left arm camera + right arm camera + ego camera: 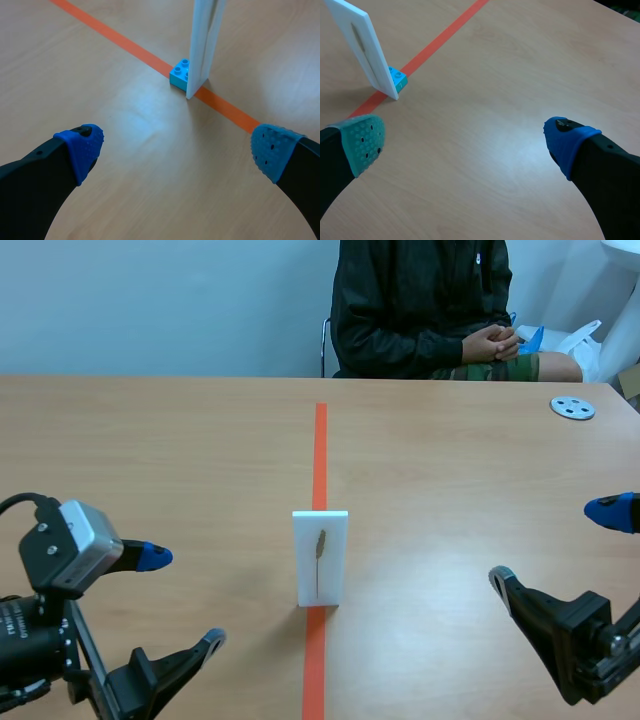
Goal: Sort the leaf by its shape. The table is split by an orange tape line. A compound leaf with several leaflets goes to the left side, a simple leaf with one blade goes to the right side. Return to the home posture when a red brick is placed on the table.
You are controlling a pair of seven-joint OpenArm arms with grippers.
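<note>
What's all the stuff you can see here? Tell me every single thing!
Card: one, white, standing upright on the orange tape line, mid-table.
Leaf: one, brownish-green, a single narrow blade, on the card's front.
Brick: one, turquoise, at the card's foot on its far side, touching it.
Disc: one, grey with holes, far right of the table.
Table: one, light wood.
Person: one, dark jacket, seated across the table, hands clasped.
Left gripper: one, black with blue pads, open, left of the line.
Right gripper: one, black, one grey-green and one blue pad, open, right of the line.
</note>
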